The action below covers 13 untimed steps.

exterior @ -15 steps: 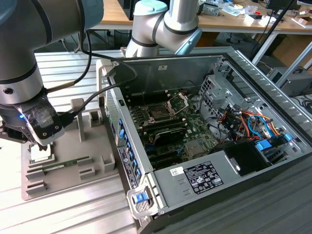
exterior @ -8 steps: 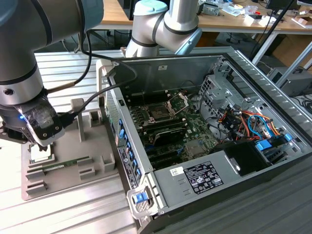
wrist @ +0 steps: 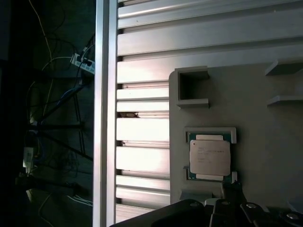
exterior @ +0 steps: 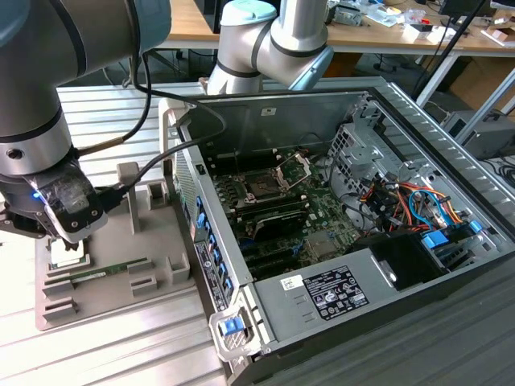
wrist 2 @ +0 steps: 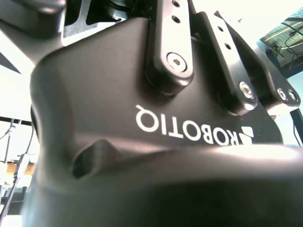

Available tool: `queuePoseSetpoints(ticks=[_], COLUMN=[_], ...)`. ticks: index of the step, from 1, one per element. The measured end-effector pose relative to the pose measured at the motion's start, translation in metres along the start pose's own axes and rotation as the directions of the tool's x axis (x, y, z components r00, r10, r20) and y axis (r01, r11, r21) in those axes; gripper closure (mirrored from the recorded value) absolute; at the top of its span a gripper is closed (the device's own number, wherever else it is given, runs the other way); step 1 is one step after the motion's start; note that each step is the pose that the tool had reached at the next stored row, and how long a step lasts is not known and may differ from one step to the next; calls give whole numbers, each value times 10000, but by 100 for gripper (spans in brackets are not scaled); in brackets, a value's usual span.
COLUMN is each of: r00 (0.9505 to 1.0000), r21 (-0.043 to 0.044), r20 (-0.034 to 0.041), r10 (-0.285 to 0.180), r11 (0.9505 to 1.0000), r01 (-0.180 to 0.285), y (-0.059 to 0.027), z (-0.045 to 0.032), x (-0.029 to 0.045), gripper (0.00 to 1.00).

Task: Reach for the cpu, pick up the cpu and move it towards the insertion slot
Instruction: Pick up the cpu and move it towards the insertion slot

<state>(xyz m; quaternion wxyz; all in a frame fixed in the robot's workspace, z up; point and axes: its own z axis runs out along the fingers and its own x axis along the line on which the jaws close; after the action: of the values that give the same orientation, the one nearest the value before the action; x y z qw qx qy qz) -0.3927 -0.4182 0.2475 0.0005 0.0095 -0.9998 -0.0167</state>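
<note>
My pincer (exterior: 71,235) hangs just above the cpu (wrist: 209,157); I cannot tell how wide it stands, but there is nothing in it. The cpu lies flat in its recess on the grey holder (wrist: 274,142), on the slatted table (exterior: 113,108), well apart from the insertion slot (exterior: 264,185) inside the open computer case (exterior: 418,129).

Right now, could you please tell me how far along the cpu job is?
Done: the reach looks nearly complete, as the claw hangs close over the cpu. In hand: nothing is lifted; the cpu lies flat in its pocket on the grey tray. Left: the pick-up and the carry to the insertion slot, which sits inside the open computer case.
</note>
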Motion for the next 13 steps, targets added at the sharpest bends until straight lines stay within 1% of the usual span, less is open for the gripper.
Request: queuePoseSetpoints(ticks=[13], r00=[10000], r21=[2], r20=[0], r10=[0], r11=[10000], r01=[0], y=[-18], z=[28], x=[4], gripper=[90])
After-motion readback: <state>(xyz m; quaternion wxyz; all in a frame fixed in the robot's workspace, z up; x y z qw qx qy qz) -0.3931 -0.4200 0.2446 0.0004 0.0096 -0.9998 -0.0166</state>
